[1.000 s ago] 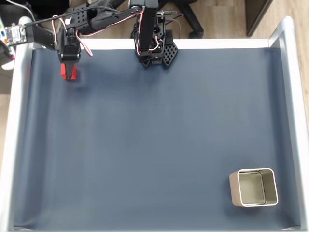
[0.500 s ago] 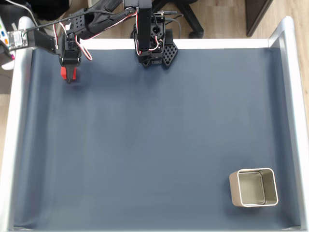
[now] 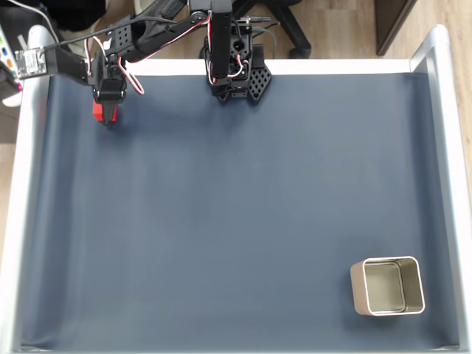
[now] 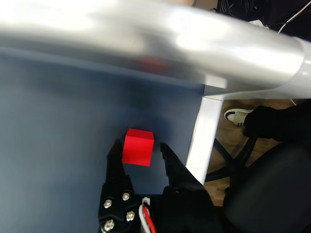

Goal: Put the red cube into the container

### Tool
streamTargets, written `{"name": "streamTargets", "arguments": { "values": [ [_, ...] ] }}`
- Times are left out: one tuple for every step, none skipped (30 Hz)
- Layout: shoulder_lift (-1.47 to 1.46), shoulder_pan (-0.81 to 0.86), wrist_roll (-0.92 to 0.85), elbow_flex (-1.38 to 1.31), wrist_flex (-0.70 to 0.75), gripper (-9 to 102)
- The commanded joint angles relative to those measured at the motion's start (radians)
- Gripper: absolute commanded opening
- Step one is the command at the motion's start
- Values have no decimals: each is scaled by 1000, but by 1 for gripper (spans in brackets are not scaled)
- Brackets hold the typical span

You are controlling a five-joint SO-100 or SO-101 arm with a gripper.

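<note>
The red cube (image 3: 96, 110) is at the far left back corner of the dark blue mat in the fixed view, and my gripper (image 3: 104, 118) is closing around it. Up close in the wrist view, the red cube (image 4: 138, 147) sits between my two black fingertips, one finger on each side, with my gripper (image 4: 140, 145) just short of the mat's corner. The container (image 3: 358, 289), a silver tin with rounded corners, stands open and empty at the front right of the mat, far from the arm.
The arm's black base (image 3: 236, 70) is fixed at the back edge of the mat. Silver rails (image 4: 146, 34) frame the table, and the corner post (image 4: 206, 131) is close to my right finger. A chair base (image 3: 291, 29) stands beyond the table.
The jaws have narrowed around the red cube, and the gripper has come down slightly.
</note>
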Motion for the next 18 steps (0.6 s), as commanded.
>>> {"name": "streamTargets", "arguments": {
  "values": [
    [11, -11, 3, -6, -18, 22],
    [11, -12, 5, -5, -18, 22],
    [11, -12, 8, -5, -18, 21],
    [11, -12, 9, -5, -18, 20],
    [12, -14, 11, -5, -18, 18],
    [14, -14, 11, -5, -18, 17],
    [14, -14, 12, -5, -18, 15],
    [14, -15, 11, -5, -18, 13],
    [15, -15, 9, -3, -18, 11],
    [15, -17, 9, -3, -18, 9],
    [17, -18, 9, -3, -18, 7],
    [18, -18, 9, -3, -18, 6],
    [20, -20, 9, -2, -18, 5],
    [20, -20, 9, -2, -18, 4],
    [20, -21, 9, -2, -18, 4],
    [21, -21, 8, 0, -18, 3],
    [23, -21, 6, 2, -18, 3],
    [23, -21, 6, 2, -18, 3]
  ]
}}
